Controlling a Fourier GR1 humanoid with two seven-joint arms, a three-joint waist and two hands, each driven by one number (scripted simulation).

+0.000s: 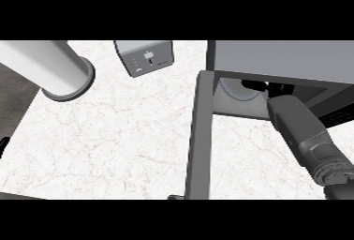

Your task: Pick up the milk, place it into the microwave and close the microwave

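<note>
The milk can't be made out; it may be hidden inside the microwave (290, 58), whose door (199, 136) hangs wide open toward the viewer. The right hand (257, 85) is deep in the cavity beside the round turntable (239, 91), fingers too hidden to judge. On the white marble table (104, 140) stand a toaster (143, 57) and a grey cylinder (52, 68). A sliver of the left hand (3, 143) shows at the left edge.

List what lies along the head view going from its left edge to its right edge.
Large grey cylinder → toaster → open microwave door → white plate inside the microwave → right hand reaching into the microwave, its forearm trailing toward the right edge.
</note>
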